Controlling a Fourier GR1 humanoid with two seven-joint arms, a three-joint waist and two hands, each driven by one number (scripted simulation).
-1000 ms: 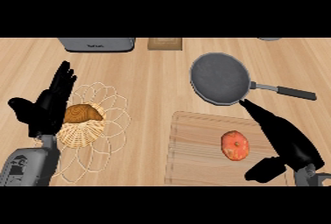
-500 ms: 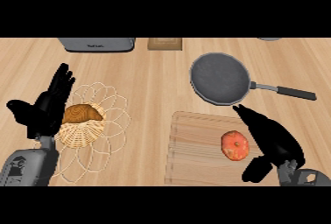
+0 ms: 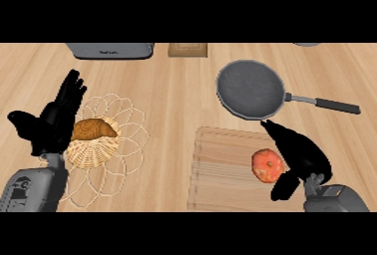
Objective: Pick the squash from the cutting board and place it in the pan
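my right hand (image 3: 298,152) sits just beside the squash (image 3: 267,165) on the cutting board (image 3: 221,169), fingers straight, nothing gripped yet; lifting and carrying to the pan (image 3: 250,89) remain. left hand (image 3: 55,122) rests open by the wire basket (image 3: 110,144) (bread inside). path looks clear.

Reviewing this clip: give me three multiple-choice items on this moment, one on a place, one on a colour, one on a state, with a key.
1. Where is the squash?
A. in the pan
B. on the cutting board
C. in the basket

2. What colour is the pan?
A. dark grey
B. red
C. white

3. How is the right hand?
A. curled round the pan's handle
B. open beside the squash
C. out of view

Key: B, it lies on the cutting board; A, its dish is grey; B, its fingers are straight along the squash's right side.
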